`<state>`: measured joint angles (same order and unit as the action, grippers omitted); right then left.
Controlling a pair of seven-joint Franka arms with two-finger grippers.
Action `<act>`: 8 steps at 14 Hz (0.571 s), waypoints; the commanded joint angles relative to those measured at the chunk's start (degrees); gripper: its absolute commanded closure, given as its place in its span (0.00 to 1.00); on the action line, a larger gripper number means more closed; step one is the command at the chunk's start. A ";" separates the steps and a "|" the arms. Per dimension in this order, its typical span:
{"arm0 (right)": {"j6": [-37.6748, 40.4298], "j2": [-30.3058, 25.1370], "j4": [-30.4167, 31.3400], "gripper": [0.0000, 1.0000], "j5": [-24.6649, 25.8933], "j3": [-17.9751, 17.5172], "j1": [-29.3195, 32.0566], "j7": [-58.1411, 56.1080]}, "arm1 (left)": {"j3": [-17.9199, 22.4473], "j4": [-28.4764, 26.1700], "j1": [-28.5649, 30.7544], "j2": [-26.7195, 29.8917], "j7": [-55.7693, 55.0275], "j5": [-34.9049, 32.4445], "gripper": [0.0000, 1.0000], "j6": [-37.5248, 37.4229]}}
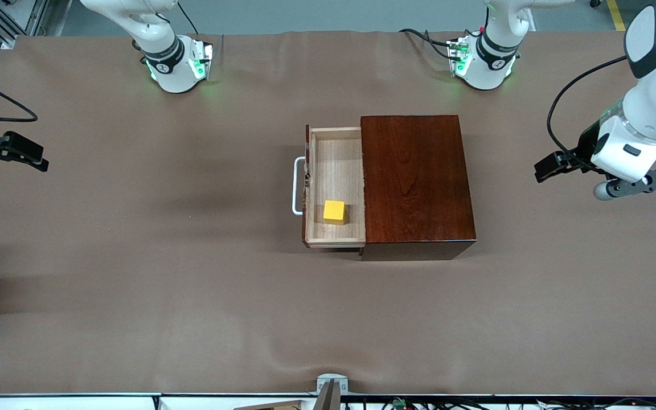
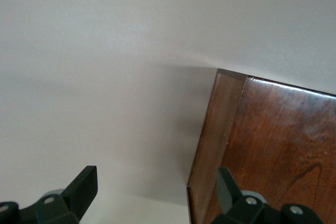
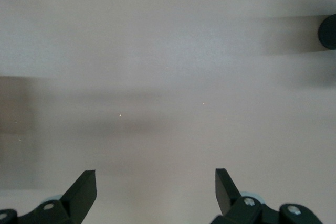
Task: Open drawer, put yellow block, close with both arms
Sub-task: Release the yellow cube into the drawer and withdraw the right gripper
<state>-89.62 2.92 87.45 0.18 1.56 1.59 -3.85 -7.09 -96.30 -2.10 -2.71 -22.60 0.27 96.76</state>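
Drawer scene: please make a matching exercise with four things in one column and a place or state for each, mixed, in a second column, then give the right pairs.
Things:
1. small bright yellow block
2. pale light-wood drawer with white U-shaped handle
3. left gripper
4. right gripper

Places or states:
A. open, over the brown cloth at the right arm's end of the table
B. pulled out of the glossy dark red-brown wooden box
C. open, beside the box toward the left arm's end
D. resting in the tray, at its end nearer the front camera

Pairs: 1-D, 2-B, 3-C, 4-A
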 commanded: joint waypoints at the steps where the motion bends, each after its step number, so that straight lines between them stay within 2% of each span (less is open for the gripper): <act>1: -1.52 -3.54 4.05 0.00 0.96 -1.30 0.87 0.59 | -1.69 0.94 -0.28 -1.16 -4.80 0.79 0.00 -0.09; 5: -0.73 -3.36 3.69 0.00 0.79 -1.30 0.95 5.34 | -2.93 1.20 -1.15 -2.04 -11.66 0.61 0.00 0.09; 8: -0.55 -3.19 3.34 0.00 0.61 -1.30 0.87 5.34 | -2.93 4.01 -4.39 -4.75 -17.19 0.52 0.00 0.00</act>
<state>-90.01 1.51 89.24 0.19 1.24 1.60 0.40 -10.07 -95.41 -4.38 -5.08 -36.37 0.27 97.17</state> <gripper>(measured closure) 0.000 0.000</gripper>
